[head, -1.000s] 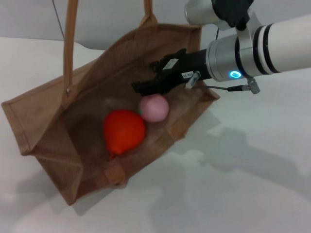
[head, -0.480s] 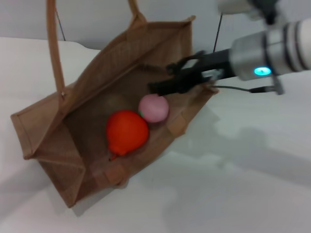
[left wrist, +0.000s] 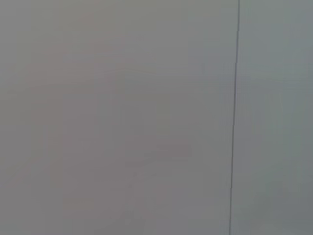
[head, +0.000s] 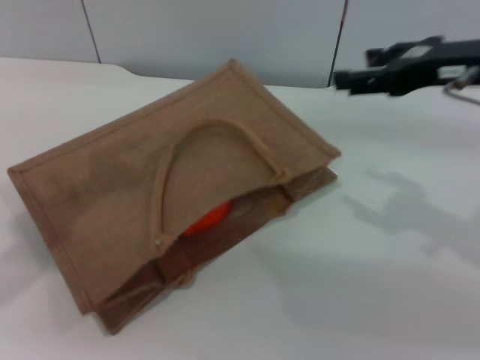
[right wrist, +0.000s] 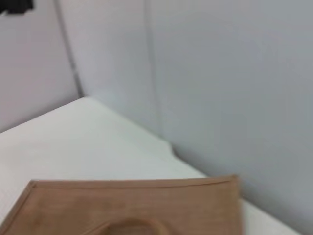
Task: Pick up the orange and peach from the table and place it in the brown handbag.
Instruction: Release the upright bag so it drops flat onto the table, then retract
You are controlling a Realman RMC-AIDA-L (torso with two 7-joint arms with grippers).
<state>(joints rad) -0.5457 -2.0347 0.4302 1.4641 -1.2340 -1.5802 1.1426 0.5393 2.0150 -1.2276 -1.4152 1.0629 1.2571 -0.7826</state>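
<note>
The brown handbag lies flat on the white table, its upper side fallen shut and one handle draped over it. A sliver of the orange shows in the bag's mouth. The peach is hidden inside. My right gripper hovers open and empty at the back right, well clear of the bag. The bag's far edge also shows in the right wrist view. The left gripper is out of view; its wrist view shows only a grey wall.
Grey wall panels stand behind the table. The gripper's shadow falls on the table right of the bag. Bare tabletop lies to the right and in front of the bag.
My right gripper has pulled out of the bag and moved up and to the right. The bag's raised side and handles have dropped, covering the peach and most of the orange.
</note>
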